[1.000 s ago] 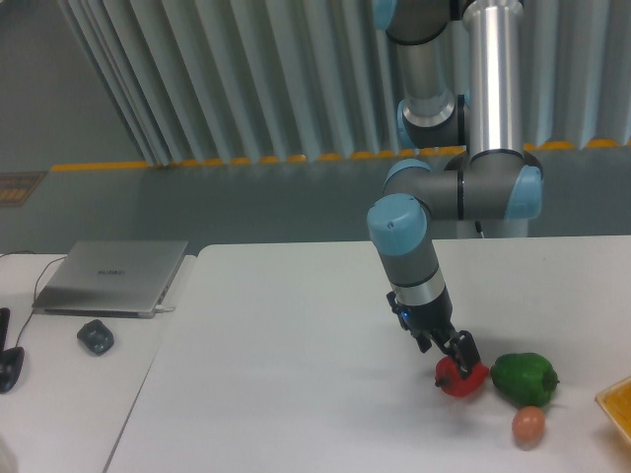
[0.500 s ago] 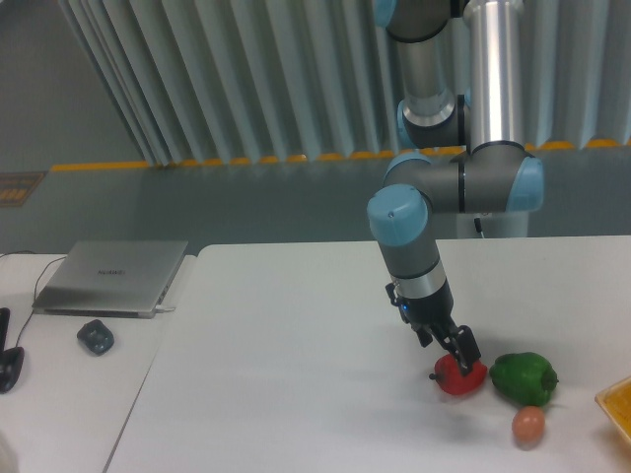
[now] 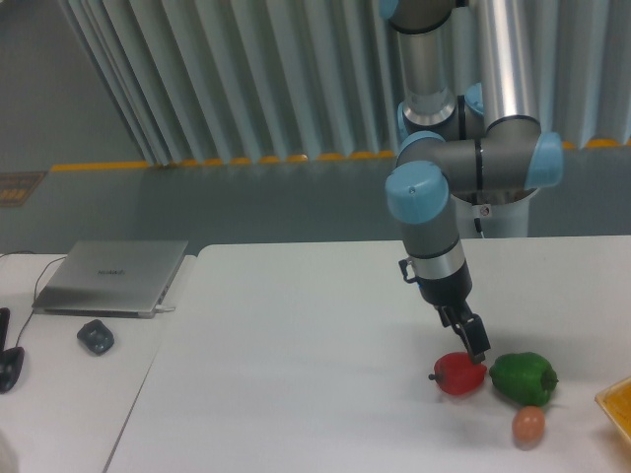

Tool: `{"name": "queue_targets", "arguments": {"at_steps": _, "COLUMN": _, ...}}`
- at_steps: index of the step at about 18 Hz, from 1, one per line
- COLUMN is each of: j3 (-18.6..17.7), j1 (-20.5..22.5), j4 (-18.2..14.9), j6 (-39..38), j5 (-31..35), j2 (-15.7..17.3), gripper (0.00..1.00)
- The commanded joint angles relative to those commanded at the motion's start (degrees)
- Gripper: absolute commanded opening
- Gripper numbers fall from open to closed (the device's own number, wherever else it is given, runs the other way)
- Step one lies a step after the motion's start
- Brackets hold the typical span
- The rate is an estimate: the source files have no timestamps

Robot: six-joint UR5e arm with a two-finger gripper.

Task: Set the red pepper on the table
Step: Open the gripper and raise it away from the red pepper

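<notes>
White table (image 3: 296, 394) broad leftward; red pepper (image 3: 458, 374) resting beside green pepper (image 3: 524, 378); gripper (image 3: 477, 341) just above, open.

Worktop (image 3: 296, 365): large, white, rounded corner at back left.
Red pepper (image 3: 459, 374): lying on it, stem pointing left.
Green pepper (image 3: 524, 377): just right of the red one.
Orange-pink ball (image 3: 528, 426): in front of the green pepper.

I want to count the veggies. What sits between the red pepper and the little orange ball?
Nothing does. Only bare table shows between the red pepper and the ball.
</notes>
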Motion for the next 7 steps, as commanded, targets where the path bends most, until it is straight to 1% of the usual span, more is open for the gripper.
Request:
{"name": "queue_targets", "arguments": {"at_steps": 2, "j3": 0.27, "j1": 0.62, "j4": -1.06, "j6": 1.52, "j5": -0.97, "j2": 0.27, "gripper": 1.0}}
{"name": "queue_targets", "arguments": {"at_steps": 7, "j3": -0.08, "j1": 1.23, "j4": -1.15, "j6": 1.52, "j5": -3.17, "j2": 0.27, "gripper": 1.0}}
